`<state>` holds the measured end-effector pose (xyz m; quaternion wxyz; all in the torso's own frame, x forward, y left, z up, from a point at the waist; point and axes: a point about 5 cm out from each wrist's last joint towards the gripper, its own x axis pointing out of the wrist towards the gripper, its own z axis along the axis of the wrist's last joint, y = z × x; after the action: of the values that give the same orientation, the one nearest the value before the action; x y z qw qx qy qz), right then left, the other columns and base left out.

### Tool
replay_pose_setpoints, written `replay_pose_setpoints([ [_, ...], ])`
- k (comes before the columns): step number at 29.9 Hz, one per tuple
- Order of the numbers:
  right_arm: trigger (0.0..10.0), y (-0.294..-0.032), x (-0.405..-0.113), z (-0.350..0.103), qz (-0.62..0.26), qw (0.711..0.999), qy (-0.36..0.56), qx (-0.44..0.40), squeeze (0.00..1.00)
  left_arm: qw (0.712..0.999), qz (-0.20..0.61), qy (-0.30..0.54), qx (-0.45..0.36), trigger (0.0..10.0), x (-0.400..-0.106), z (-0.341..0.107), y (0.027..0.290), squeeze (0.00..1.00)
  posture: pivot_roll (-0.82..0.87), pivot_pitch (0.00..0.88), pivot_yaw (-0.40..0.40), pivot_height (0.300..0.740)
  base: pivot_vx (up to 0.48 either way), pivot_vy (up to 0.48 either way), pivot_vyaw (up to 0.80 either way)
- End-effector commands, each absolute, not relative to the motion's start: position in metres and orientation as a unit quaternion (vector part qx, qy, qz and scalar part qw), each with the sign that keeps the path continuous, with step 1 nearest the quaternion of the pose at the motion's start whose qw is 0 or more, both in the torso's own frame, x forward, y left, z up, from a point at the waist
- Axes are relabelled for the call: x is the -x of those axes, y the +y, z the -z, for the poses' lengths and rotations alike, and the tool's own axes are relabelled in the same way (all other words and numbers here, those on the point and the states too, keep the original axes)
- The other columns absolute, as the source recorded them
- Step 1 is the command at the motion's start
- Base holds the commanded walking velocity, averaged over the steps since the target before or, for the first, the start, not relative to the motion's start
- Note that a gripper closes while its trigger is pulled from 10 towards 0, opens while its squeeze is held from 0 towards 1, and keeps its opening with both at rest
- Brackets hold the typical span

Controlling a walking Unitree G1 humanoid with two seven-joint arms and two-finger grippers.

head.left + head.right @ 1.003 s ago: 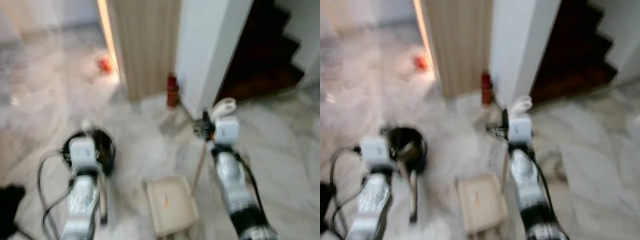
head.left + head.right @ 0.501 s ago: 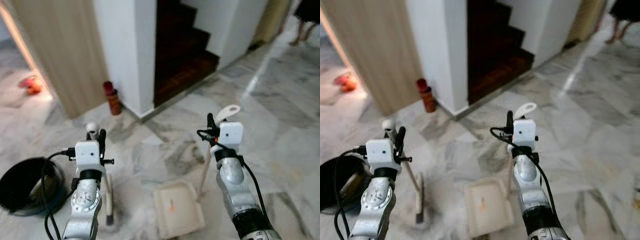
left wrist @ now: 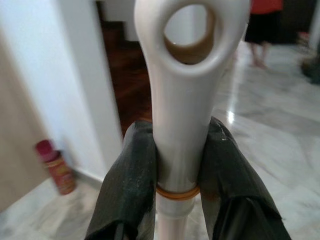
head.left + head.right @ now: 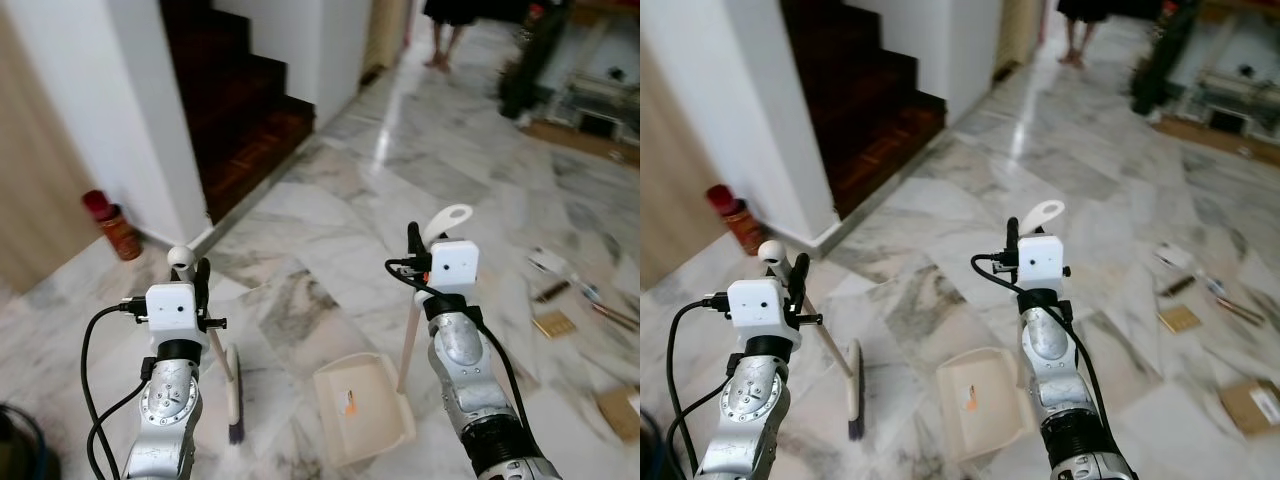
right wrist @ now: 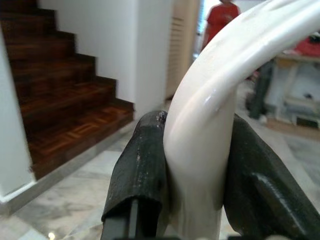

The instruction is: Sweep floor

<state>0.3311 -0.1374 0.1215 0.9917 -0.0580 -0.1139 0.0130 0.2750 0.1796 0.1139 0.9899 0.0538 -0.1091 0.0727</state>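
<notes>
1. Head views: the sweeping looked barely begun. Scraps of litter (image 4: 553, 323) lay scattered on the marble floor (image 4: 330, 200) well off to the robot's right, near a flat cardboard piece (image 4: 622, 410), and none of it was gathered. The dustpan (image 4: 362, 408) sat on the floor between the two arms, with only a small orange speck in its tray. The broom (image 4: 222, 360) stood tilted, its bristle head down on the floor just left of the dustpan. A red bottle (image 4: 112, 224) stood by the wall beside the dark stairs (image 4: 240, 110), and a person's legs (image 4: 447, 35) showed far down the hall.

2. Left wrist view: the left gripper (image 3: 177, 165) was clamped on the broom's white handle just below its hanging loop — both black pads pressed against it.

3. Right wrist view: the right gripper (image 5: 195, 170) was closed tight round the dustpan's curved white handle — no gap on either side.
</notes>
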Motion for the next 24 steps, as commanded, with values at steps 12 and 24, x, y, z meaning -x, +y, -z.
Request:
replay_pose_setpoints([
  [12, 10.0, -0.1442, -0.3315, -0.1302, -0.005, 0.99, -0.13, 0.061, 0.0, 0.988, -0.055, -0.132, -0.05, 10.0, -0.2789, -0.1224, 0.1706, 0.0, 0.09, 0.07, 0.004, 0.74, 0.0, 0.0, -0.8],
  [24, 10.0, -0.1417, -0.3318, -0.1302, -0.009, 0.99, -0.129, 0.061, 0.0, 0.989, -0.05, -0.133, -0.048, 10.0, -0.2795, -0.1223, 0.17, 0.0, 0.09, 0.064, 0.005, 0.74, 0.0, 0.0, -0.8],
])
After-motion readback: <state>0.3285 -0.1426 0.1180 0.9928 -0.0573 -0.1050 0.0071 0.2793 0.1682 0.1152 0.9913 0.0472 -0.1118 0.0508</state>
